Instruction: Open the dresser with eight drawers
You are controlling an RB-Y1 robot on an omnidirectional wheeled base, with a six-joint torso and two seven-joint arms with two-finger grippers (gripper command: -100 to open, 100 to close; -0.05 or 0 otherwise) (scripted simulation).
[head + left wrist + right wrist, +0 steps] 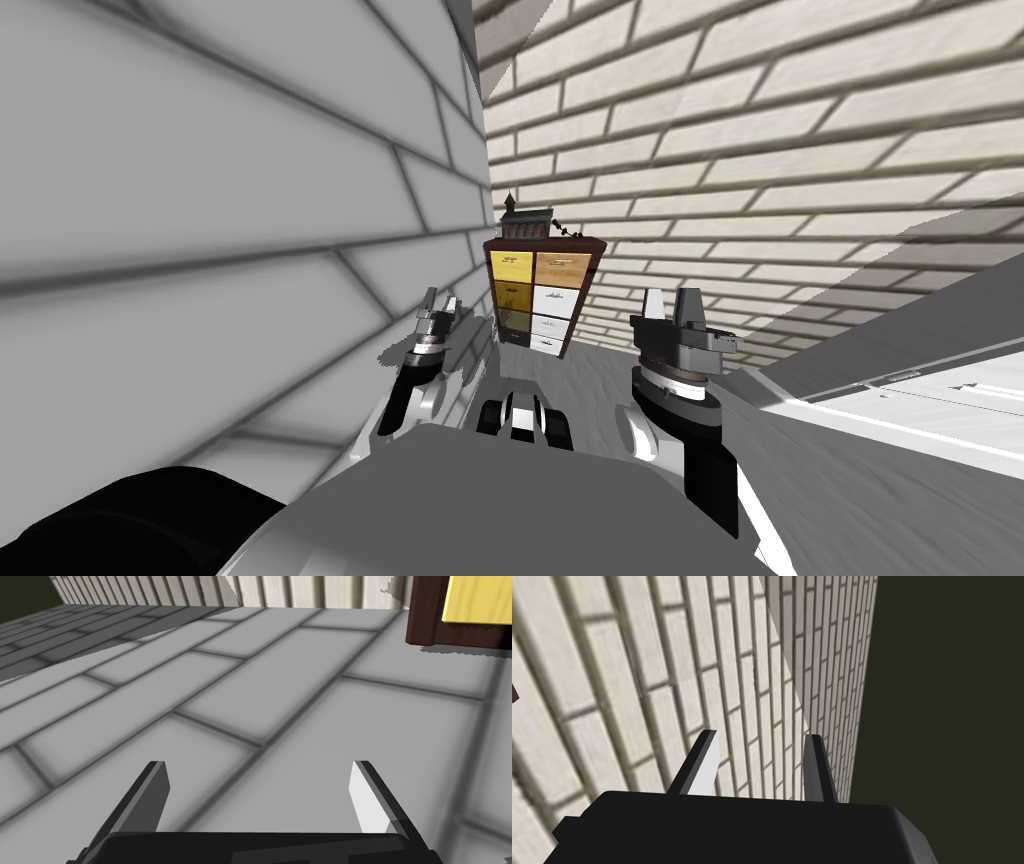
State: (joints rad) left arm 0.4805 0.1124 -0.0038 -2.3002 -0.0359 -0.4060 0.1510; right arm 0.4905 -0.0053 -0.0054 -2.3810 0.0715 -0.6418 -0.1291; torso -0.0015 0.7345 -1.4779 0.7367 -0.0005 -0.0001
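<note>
brick-walled corner, far end: dresser [538,295], dark brown frame, two columns of four drawers, fronts yellow, amber and white, flush as far as we can tell; it stands on the floor where the two walls meet, well ahead of us. on its top: small model house [525,222]. left gripper [441,298]: beside the grey brick wall [200,200], fingers [372,796] spread wide, holding nothing, a corner of the dresser's frame beyond them. right gripper [671,293]: fingers parted, holding nothing, well apart from the dresser. white cabinet [930,395] at our right.
</note>
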